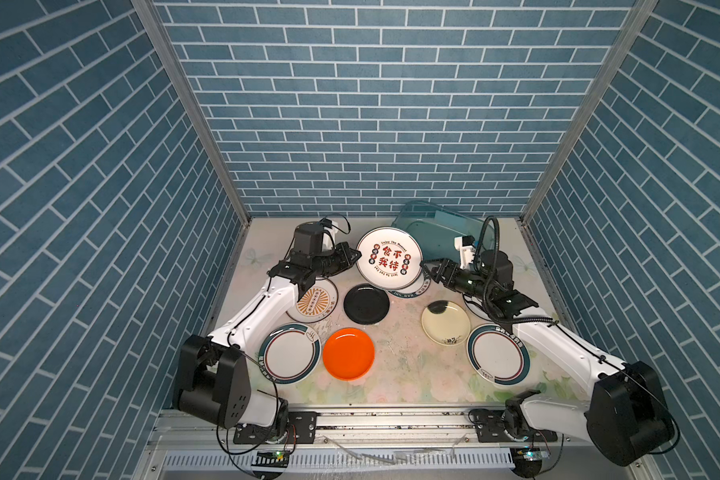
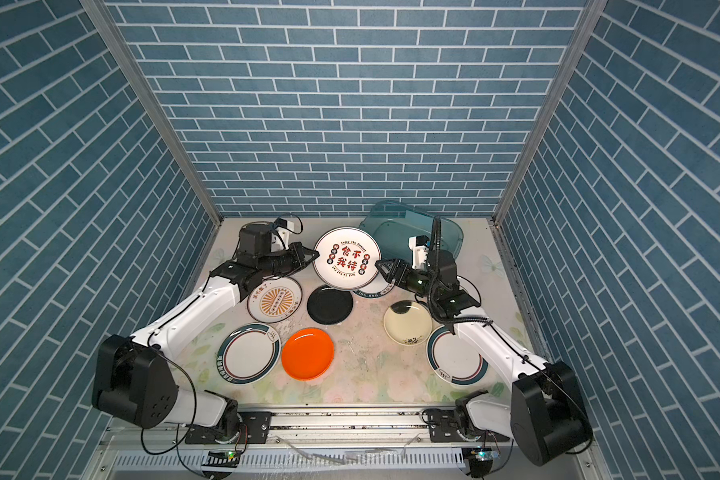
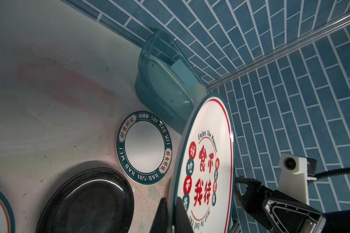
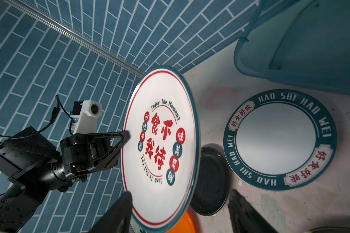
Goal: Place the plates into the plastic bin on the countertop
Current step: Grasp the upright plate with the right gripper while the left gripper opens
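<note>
A large white plate with red characters (image 1: 389,258) (image 2: 347,257) (image 3: 206,157) (image 4: 162,145) hangs tilted above the countertop (image 1: 404,361). My left gripper (image 1: 356,254) (image 2: 314,254) (image 3: 171,199) is shut on its left rim. My right gripper (image 1: 427,270) (image 2: 381,270) (image 4: 180,193) stands open, its jaws straddling the opposite rim with a wide gap behind the plate. The teal plastic bin (image 1: 441,226) (image 2: 416,230) (image 3: 164,84) sits behind, at the back right. A "HAO SHI" plate (image 4: 279,139) (image 3: 143,147) lies flat below the held plate.
Lying on the countertop are a black plate (image 1: 366,303), an orange plate (image 1: 348,353), a cream plate (image 1: 445,322), a sunburst plate (image 1: 314,307) and two green-rimmed white plates (image 1: 289,353) (image 1: 497,355). Blue brick walls enclose three sides. A grey rail (image 1: 391,419) runs along the front.
</note>
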`<action>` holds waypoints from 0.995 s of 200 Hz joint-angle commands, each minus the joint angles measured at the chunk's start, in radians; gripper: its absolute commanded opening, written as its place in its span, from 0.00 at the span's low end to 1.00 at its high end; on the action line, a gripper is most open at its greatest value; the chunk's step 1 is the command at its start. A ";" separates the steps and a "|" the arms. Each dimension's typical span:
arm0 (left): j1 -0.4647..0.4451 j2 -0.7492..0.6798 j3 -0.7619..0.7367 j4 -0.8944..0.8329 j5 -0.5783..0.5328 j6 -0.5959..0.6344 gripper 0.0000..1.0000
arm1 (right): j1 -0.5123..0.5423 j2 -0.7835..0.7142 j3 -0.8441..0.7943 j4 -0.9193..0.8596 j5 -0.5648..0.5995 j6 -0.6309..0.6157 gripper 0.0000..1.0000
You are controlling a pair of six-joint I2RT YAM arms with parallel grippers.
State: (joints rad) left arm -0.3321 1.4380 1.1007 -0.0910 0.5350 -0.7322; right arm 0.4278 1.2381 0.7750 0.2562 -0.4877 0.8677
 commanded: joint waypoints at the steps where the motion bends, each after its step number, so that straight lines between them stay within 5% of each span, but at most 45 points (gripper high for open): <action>1: -0.017 0.004 0.020 0.099 0.039 -0.022 0.00 | 0.007 0.010 -0.017 0.063 0.024 0.028 0.70; 81: -0.032 0.001 0.002 0.163 0.074 -0.043 0.00 | 0.011 0.066 0.001 0.095 0.036 0.028 0.40; 130: -0.033 0.003 -0.013 0.162 0.070 -0.026 0.01 | 0.012 0.070 0.006 0.099 0.069 0.040 0.01; 141: -0.032 0.004 -0.016 0.155 0.064 -0.019 0.16 | 0.013 0.072 0.007 0.092 0.078 0.043 0.00; 154: -0.034 0.001 -0.016 0.135 0.052 -0.006 0.49 | 0.013 0.072 0.010 0.086 0.081 0.042 0.00; 174: -0.033 -0.011 -0.020 0.112 0.032 0.018 0.85 | 0.012 0.068 0.041 0.024 0.117 0.022 0.00; 188: -0.033 -0.030 -0.027 0.099 0.012 0.035 0.99 | 0.008 0.070 0.097 -0.092 0.176 -0.015 0.00; 199: -0.033 -0.049 -0.028 0.076 -0.018 0.059 1.00 | 0.003 0.081 0.159 -0.197 0.227 -0.053 0.00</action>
State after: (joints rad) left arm -0.3645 1.4395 1.0821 0.0147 0.5659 -0.7288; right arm 0.4377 1.3121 0.8032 0.2020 -0.3695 0.8967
